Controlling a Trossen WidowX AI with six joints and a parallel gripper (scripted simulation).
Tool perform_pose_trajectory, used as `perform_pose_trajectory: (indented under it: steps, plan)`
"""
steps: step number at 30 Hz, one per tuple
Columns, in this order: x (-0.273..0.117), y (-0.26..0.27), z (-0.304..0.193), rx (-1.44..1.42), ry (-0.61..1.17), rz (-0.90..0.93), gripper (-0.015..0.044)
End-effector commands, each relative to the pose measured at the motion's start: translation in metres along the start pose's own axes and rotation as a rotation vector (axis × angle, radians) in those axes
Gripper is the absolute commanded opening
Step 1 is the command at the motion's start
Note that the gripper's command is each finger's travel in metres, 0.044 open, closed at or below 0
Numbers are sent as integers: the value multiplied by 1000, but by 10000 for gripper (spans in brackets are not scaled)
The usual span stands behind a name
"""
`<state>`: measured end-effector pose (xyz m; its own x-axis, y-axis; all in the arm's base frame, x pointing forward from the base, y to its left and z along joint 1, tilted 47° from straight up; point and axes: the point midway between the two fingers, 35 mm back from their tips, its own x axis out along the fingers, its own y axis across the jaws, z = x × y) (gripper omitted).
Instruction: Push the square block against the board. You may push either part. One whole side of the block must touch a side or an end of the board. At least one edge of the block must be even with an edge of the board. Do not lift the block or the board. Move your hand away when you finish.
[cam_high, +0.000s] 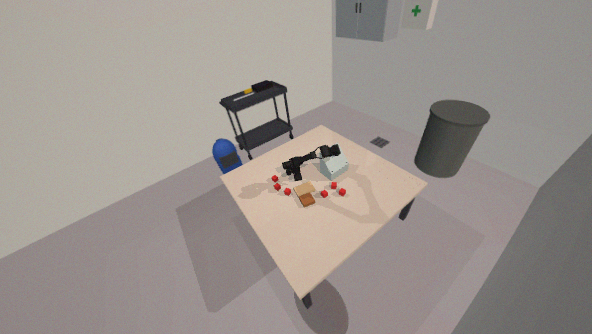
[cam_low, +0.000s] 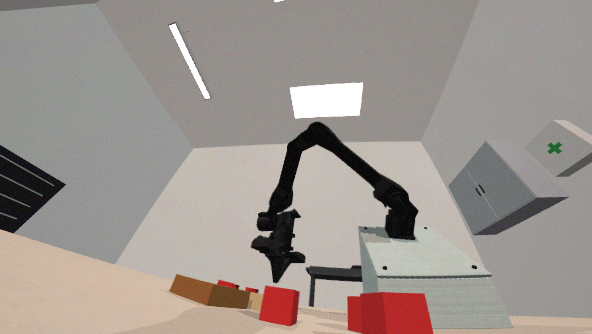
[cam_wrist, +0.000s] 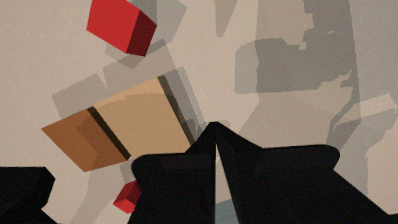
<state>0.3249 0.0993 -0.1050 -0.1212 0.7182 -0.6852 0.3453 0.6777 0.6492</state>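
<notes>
Pincer (cam_wrist: 216, 131) closed tight, fingertips together in a single point, nothing held. In the wrist view it sits at lower centre, its tip just beside the lower right corner of the light tan piece. In the exterior view the pincer hangs above the desk (cam_high: 350, 235), clear of the surface, near frame centre.

Task parts: light tan piece (cam_wrist: 142, 117) centre-left in the wrist view, darker brown piece (cam_wrist: 80, 140) to its left. The two meet along one side, with only a dark seam line between them; no open gap shows. In the top view they lie mid-desk, tan above brown. Which one is the block and which the board cannot be told for certain from these views.

Progress, as a judgement: contact along a side looks made. Edge alignment is less sure: the brown piece looks slightly narrower and its outline slants, so whether one edge is truly even with the other's cannot be confirmed. If it is, what remains is pulling the arm well away; if not, a small sideways nudge first.

Red cubes (cam_wrist: 120, 25) lie scattered round the pair, none touching it.

Writing: none readable. Only marking is a green cross (cam_high: 416, 11) on the white wall box, upper right of the top view.
</notes>
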Motion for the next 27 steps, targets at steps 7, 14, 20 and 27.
perform_pose_trajectory:
  steps: [7,14,20,27]
  plan:
    - [0,4,2,-359,1,0,0]
    - [0,7,3,-602,1,0,0]
    - [0,9,4,-742,1,1,0]
    - [3,9,5,-793,1,0,0]
